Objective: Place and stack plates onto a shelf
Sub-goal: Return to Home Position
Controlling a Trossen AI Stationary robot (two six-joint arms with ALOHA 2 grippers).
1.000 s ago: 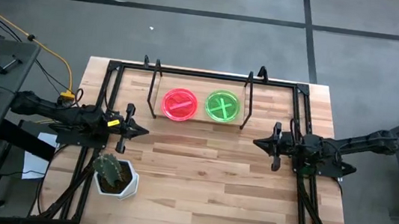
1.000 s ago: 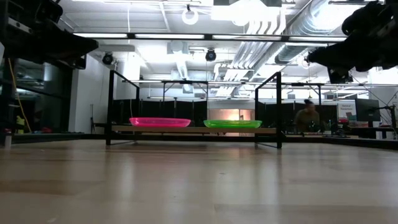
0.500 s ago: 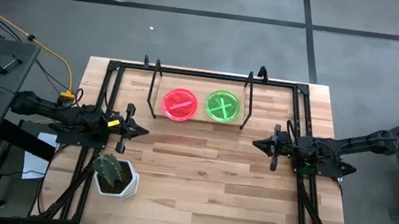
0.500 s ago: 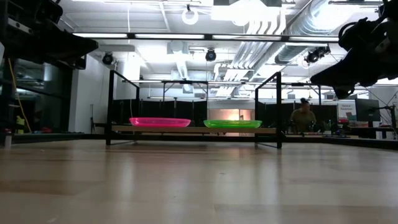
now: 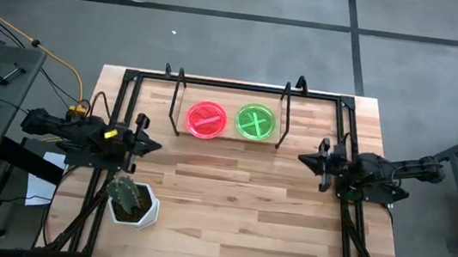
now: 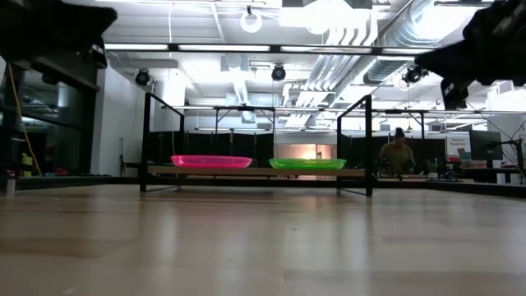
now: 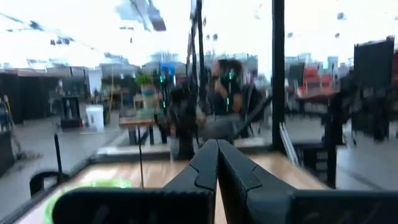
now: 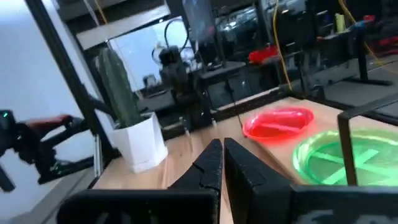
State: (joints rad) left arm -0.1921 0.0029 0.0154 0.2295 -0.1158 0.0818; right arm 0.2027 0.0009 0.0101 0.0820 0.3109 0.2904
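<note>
Two arms hang over the surface (image 5: 245, 217), fingers pressed together on nothing: the left gripper (image 5: 153, 145) at its left edge, the right gripper (image 5: 305, 159) at its right. Between them and farther back, the shelf (image 5: 229, 109) carries a pink plate (image 5: 206, 120) beside a green plate (image 5: 256, 122). A potted cactus (image 5: 130, 199) stands near the left gripper.

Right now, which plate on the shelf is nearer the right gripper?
The green plate, with the cross inside, on the shelf's right half. The pink-red plate sits beside it, farther from the right gripper.
</note>
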